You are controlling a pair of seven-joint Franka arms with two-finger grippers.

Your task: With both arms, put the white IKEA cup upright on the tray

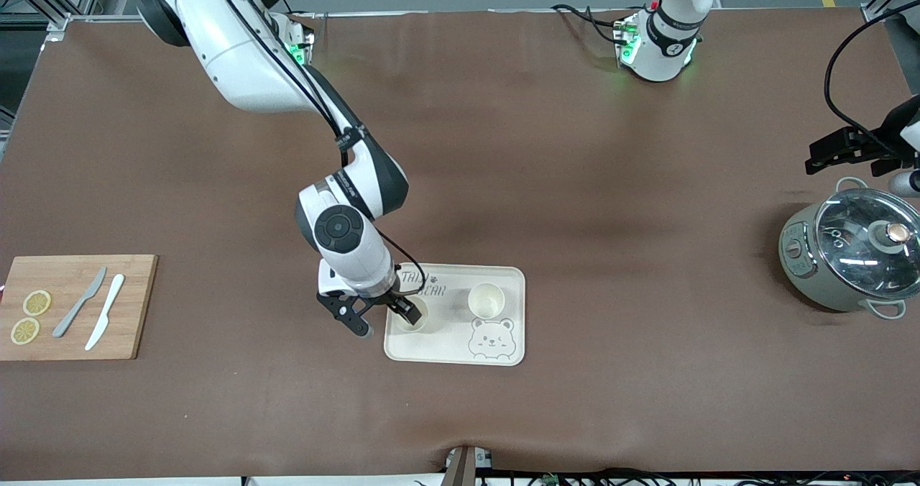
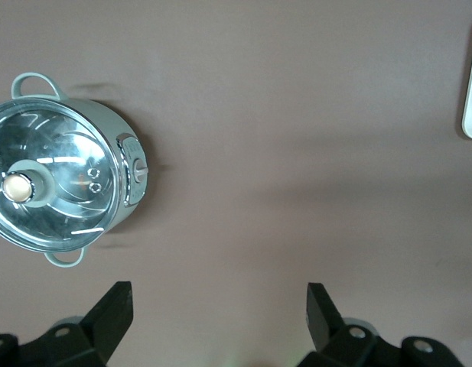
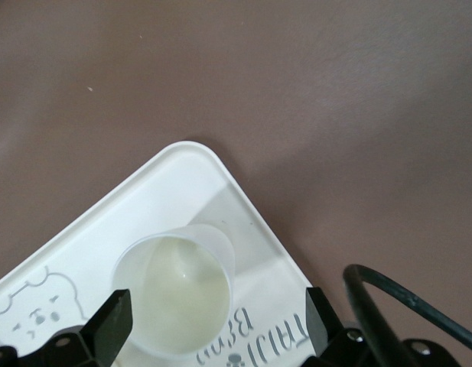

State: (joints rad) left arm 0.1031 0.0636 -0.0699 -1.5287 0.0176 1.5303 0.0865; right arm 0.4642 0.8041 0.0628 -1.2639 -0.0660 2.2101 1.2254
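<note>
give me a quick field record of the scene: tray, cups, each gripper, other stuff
tray: cream, bear print, mid-table
cups: two upright on the tray, one free, one below the right gripper
right gripper: open, above and clear of that cup
left gripper: open, waiting above the table near the pot
cutting board: right arm's end

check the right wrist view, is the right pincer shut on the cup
No, the right pincer is open, its fingers standing clear of the upright cup on the tray.
</note>
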